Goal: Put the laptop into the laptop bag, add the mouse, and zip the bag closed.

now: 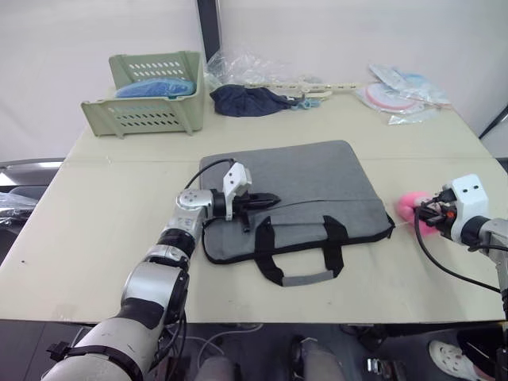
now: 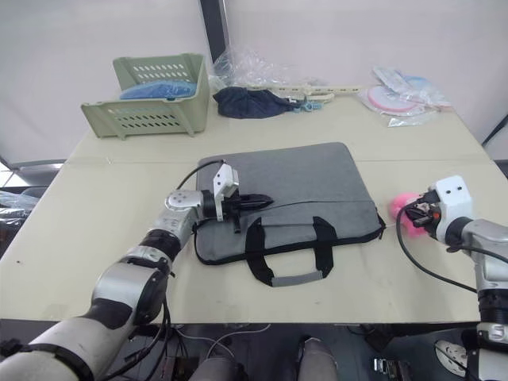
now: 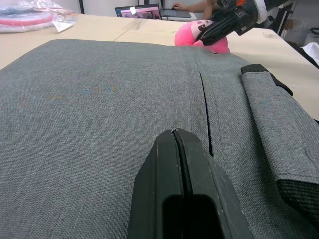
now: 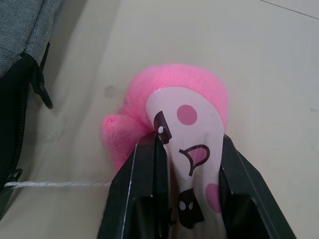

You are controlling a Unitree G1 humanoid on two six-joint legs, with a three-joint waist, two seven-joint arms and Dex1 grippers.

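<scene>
The grey laptop bag lies flat in the middle of the table, its black handles toward the front edge. My left gripper rests low over the bag's left part beside the zipper line. Its fingers are pressed together with nothing seen between them. My right gripper is just right of the bag, shut on a fluffy pink plush toy that sits on the table. A zipper pull hangs at the bag's near corner. A laptop shows in the far background; the mouse is out of view.
A green basket with blue contents stands at the back left. A dark blue cloth and clear plastic bags lie along the back edge. A thin white string runs across the table beside the bag's corner.
</scene>
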